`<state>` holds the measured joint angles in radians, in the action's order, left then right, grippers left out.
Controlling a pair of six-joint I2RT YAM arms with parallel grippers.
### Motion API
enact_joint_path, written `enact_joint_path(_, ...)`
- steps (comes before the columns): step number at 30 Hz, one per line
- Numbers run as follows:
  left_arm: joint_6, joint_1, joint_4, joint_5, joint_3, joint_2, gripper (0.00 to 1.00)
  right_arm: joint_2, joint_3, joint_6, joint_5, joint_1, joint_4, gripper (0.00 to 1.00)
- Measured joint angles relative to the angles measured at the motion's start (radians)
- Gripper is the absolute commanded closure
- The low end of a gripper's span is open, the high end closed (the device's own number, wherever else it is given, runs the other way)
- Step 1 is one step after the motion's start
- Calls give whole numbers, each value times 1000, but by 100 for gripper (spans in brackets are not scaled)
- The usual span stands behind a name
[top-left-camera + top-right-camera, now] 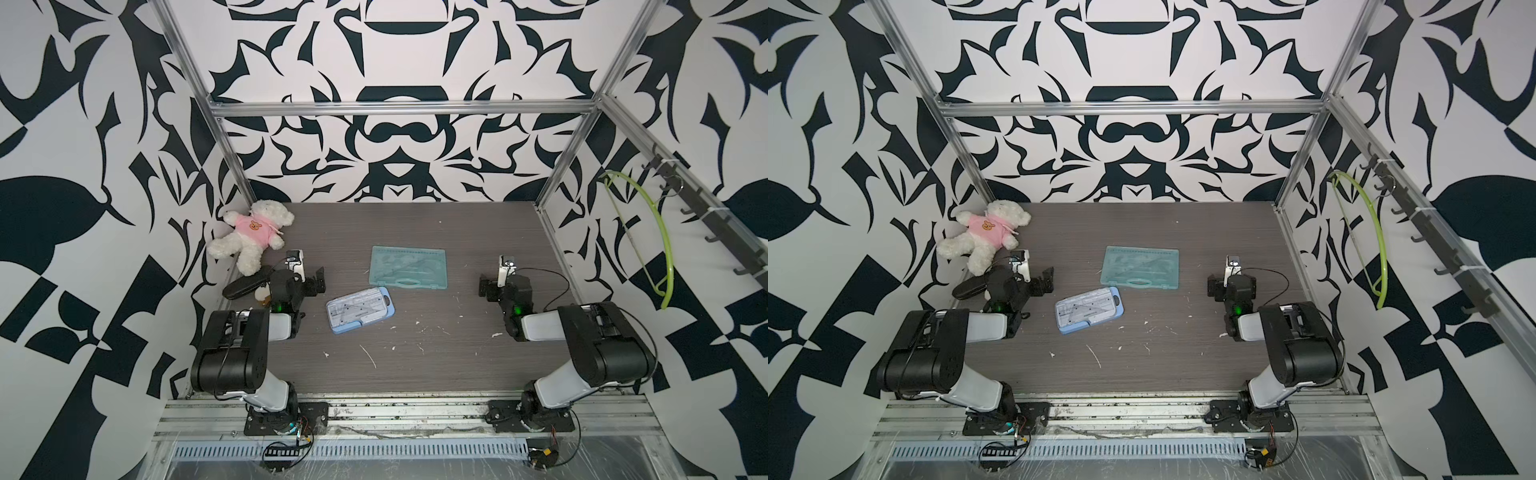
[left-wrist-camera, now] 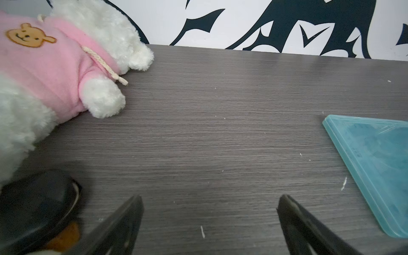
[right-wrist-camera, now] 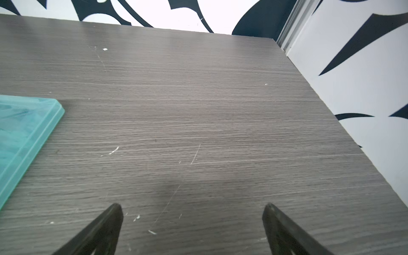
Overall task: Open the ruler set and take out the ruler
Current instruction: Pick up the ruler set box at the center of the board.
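Two flat ruler sets lie shut on the dark wood table [image 1: 415,365]. A teal translucent case with a handle [image 1: 409,268] [image 1: 1142,268] sits mid-table. A smaller blue case with a clear lid [image 1: 359,309] [image 1: 1089,309] lies nearer the front, and set squares and a ruler show through that lid. My left gripper [image 1: 308,275] [image 2: 209,203] hovers open to the left of both cases, with the teal case's corner [image 2: 375,165] at the edge of its wrist view. To their right my right gripper [image 1: 496,277] [image 3: 192,209] is open too and holds nothing; the teal case [image 3: 22,132] is off to its side.
A white plush bear in a pink hoodie [image 1: 253,232] [image 2: 55,61] lies at the back left corner. A black oblong case [image 1: 243,284] [image 2: 37,203] and a small toy sit beside the left arm. A green hanger [image 1: 648,232] hangs on the right wall's hook rail.
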<state>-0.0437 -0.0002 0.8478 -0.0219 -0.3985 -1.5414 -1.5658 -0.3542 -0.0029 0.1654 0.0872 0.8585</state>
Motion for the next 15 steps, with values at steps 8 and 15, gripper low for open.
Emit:
enact_joint_path(8,0,0,0,0,0,0,1,0,0,0,-16,-1,0,0)
enact_joint_path(15,0,0,0,0,0,0,1,0,0,0,-16,-1,0,0)
